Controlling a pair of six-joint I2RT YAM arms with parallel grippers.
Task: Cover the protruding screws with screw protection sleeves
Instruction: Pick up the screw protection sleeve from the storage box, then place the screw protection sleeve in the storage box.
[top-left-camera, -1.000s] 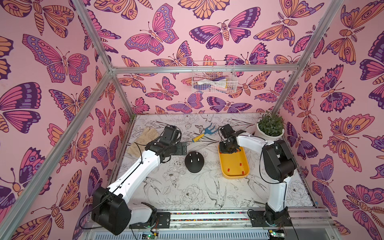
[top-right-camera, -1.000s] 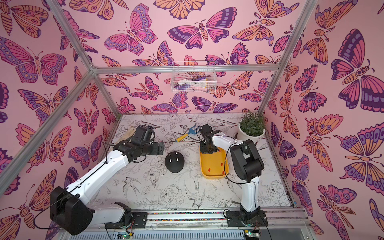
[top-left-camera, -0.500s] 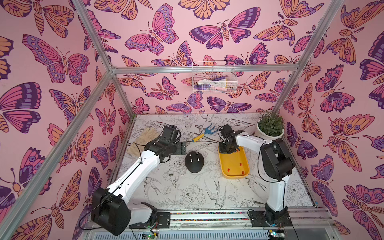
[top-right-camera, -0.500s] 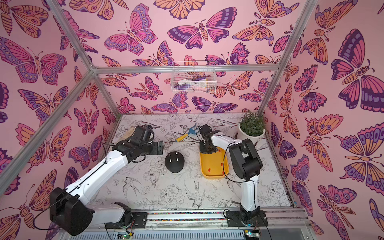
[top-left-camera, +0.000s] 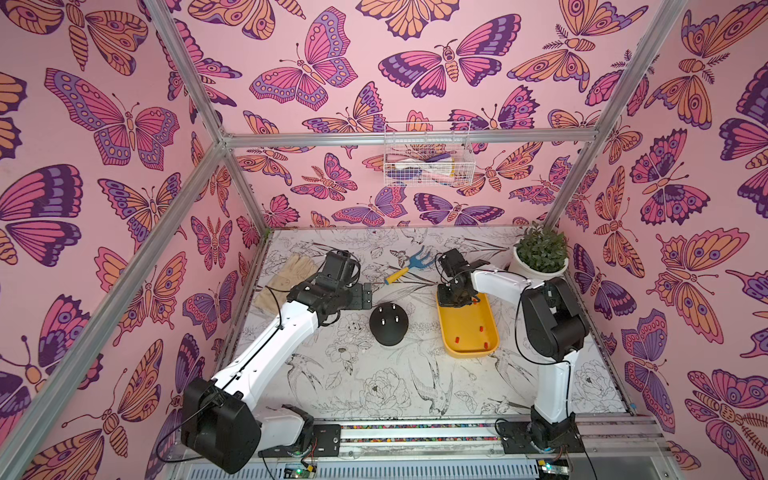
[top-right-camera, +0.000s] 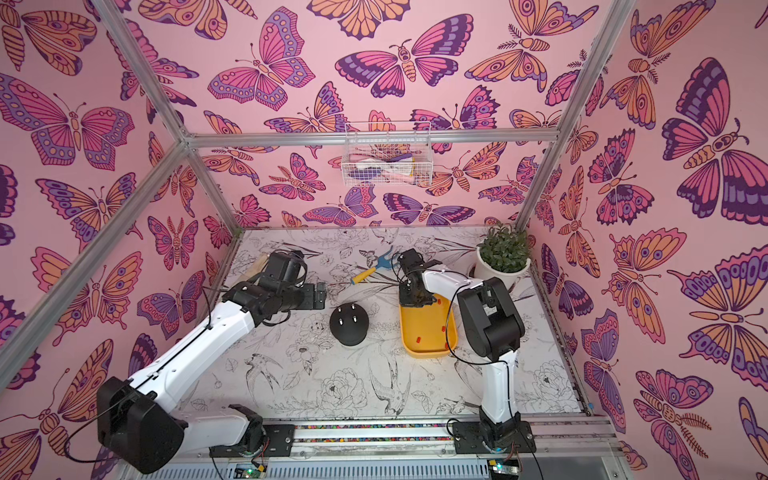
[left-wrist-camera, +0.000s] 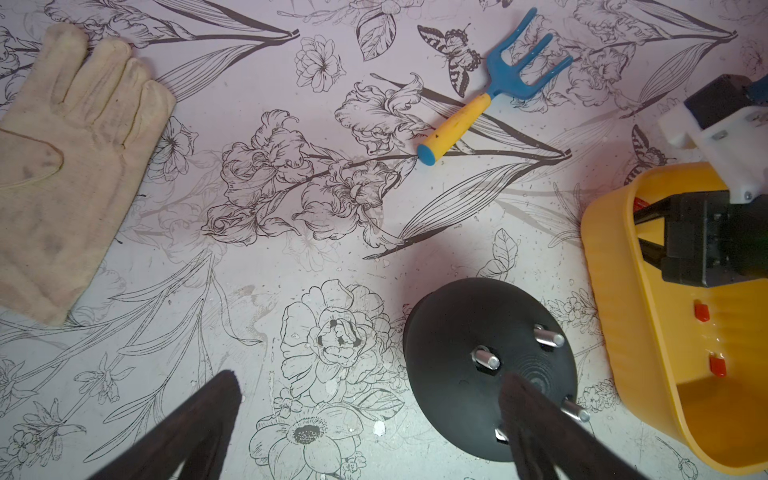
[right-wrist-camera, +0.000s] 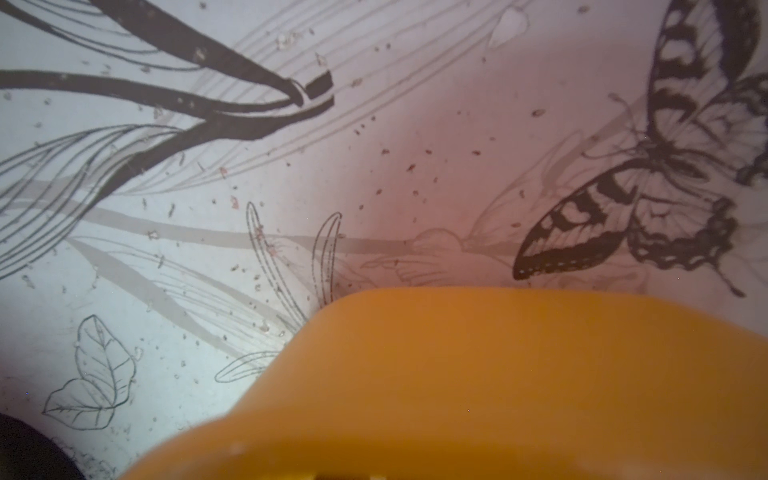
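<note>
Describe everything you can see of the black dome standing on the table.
The black dome is round, matte, plastic-looking, with faint concentric rings on top. It sits flat on the printed table, beside but apart from the yellow tray. Silvery screws stick up from recessed holes, all bare, none sleeved.

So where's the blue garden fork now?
In both top views the fork lies flat behind the black dome, between the glove and the plant pot.
</note>
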